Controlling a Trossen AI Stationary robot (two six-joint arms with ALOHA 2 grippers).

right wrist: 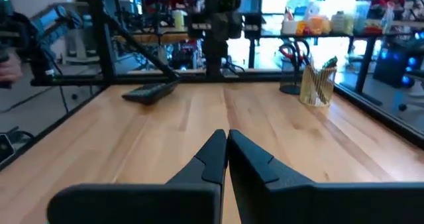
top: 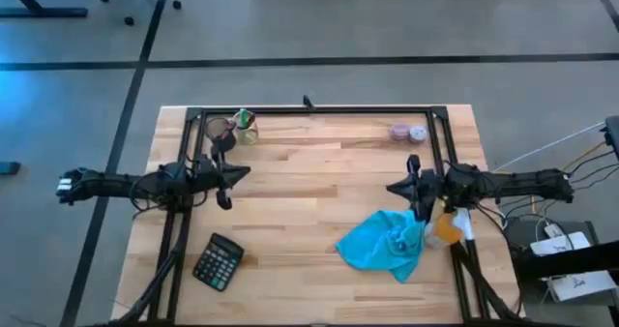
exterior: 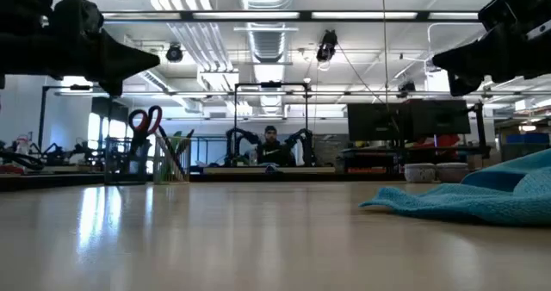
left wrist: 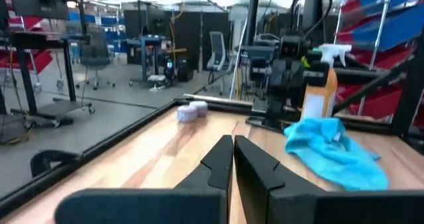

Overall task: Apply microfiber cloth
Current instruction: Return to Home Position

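Note:
The turquoise microfiber cloth [top: 385,246] lies crumpled on the wooden table at the near right, also seen in the low view [exterior: 482,196] and the left wrist view [left wrist: 334,151]. My right gripper [right wrist: 226,148] is shut and empty. It hovers above the table just beyond the cloth's far edge [top: 395,186] and points toward the table's left. My left gripper [left wrist: 233,152] is also shut and empty. It hangs over the table's left half [top: 242,173] and points toward the right, far from the cloth.
An orange spray bottle with a white top [top: 448,228] stands at the cloth's right side under the right arm. A black calculator [top: 218,261] lies at the near left. A cup with scissors [top: 242,129] and small round containers [top: 407,132] stand along the far edge.

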